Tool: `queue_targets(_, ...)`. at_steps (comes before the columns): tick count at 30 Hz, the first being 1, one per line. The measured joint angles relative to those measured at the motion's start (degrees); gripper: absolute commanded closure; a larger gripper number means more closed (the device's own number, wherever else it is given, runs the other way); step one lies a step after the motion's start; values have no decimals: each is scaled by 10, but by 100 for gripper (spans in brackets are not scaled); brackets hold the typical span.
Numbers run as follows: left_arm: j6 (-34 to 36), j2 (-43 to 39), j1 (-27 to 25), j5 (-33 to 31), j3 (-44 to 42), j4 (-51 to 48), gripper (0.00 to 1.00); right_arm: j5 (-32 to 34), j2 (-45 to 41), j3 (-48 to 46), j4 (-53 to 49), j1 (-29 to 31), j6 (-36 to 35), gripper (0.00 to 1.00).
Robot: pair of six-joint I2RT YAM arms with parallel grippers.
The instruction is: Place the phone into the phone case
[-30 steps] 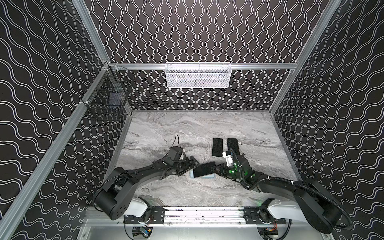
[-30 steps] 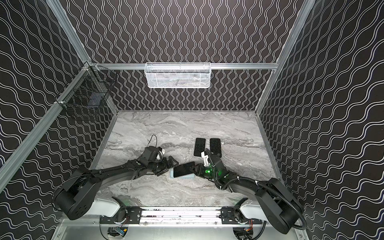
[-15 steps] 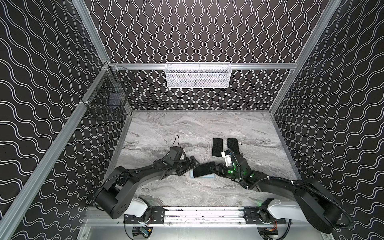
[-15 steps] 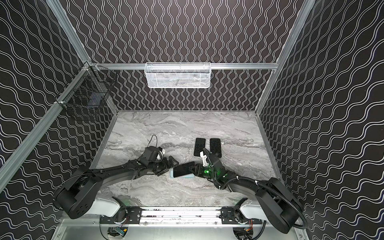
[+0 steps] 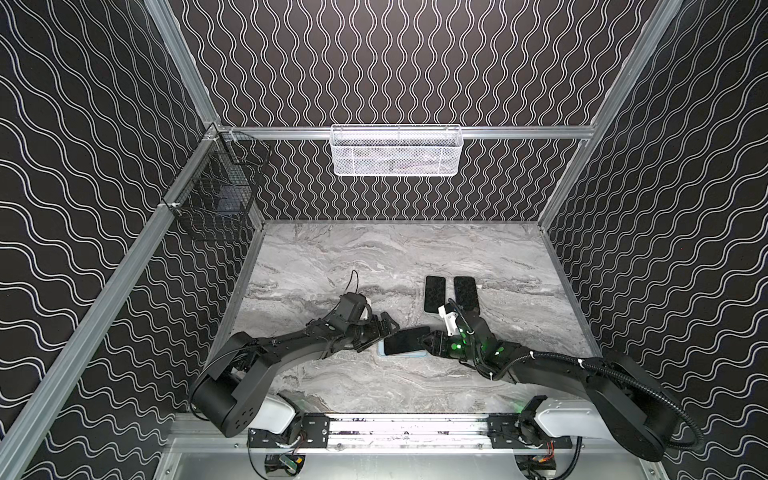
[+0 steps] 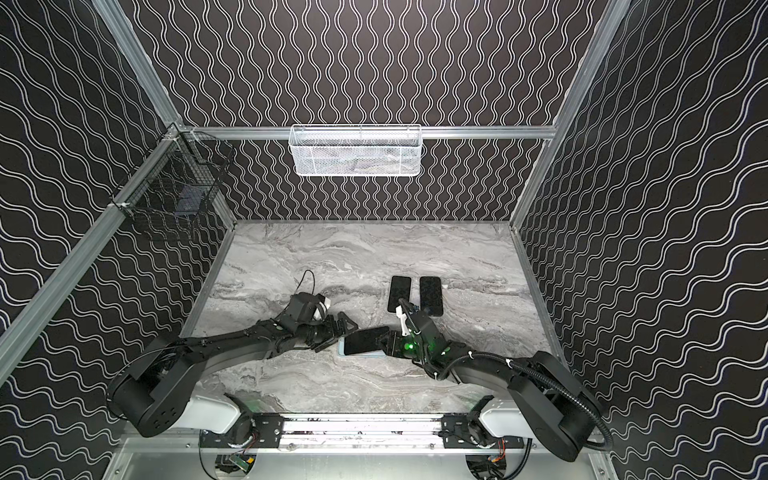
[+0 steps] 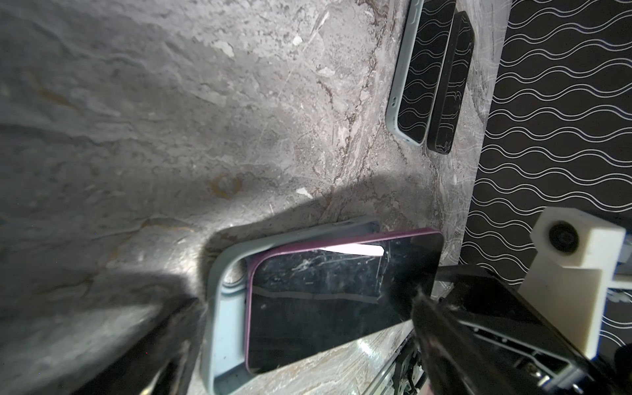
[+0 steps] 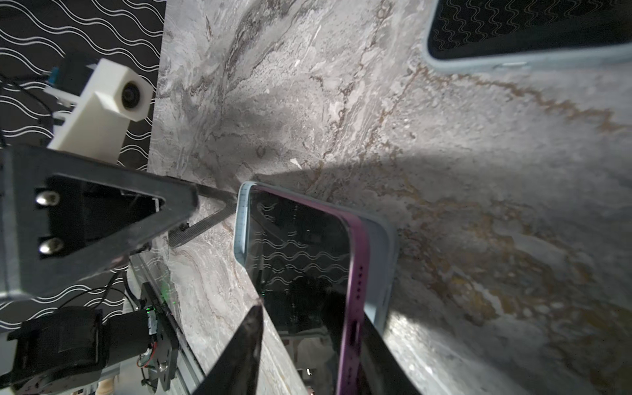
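Seating: phone [image 5: 405, 340] askew over phone case [image 7: 213, 307]. Right tool [image 5: 428, 343] straddles it, grip unclear; left tool [image 5: 380, 336] wide. Next: press flat.

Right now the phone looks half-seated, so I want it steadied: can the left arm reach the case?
Probably yes: the left tool stands open at the case's near end, nothing between; the phone and right tool occupy the other end.

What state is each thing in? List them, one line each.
phone case: flat on the table, open side up.
phone: skewed over the phone case, not seated.
left gripper: open, at the phone case's end.
right gripper: straddles the phone's end; grip unclear.
blue-cased phone: flat, screen up.
black-cased phone: flat, beside it.
white basket: hanging, contents unclear.
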Motion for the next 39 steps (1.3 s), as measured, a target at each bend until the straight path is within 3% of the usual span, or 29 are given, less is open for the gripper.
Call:
queue_targets(16, -5, 0, 0, 0, -1, 1, 2, 16, 0, 0, -13, 3, -11, 42)
queue_targets(25, -12, 0, -1, 0, 0, 1, 2, 26, 5, 7, -21, 3, -21, 41)
queue_targets(30, -12, 0, -2, 0, 1, -1, 2, 26, 12, 12, -29, 3, -22, 43)
queue_targets(39, -12, 5, -2, 0, 3, -2, 2, 28, 14, 16, -33, 5, -25, 56)
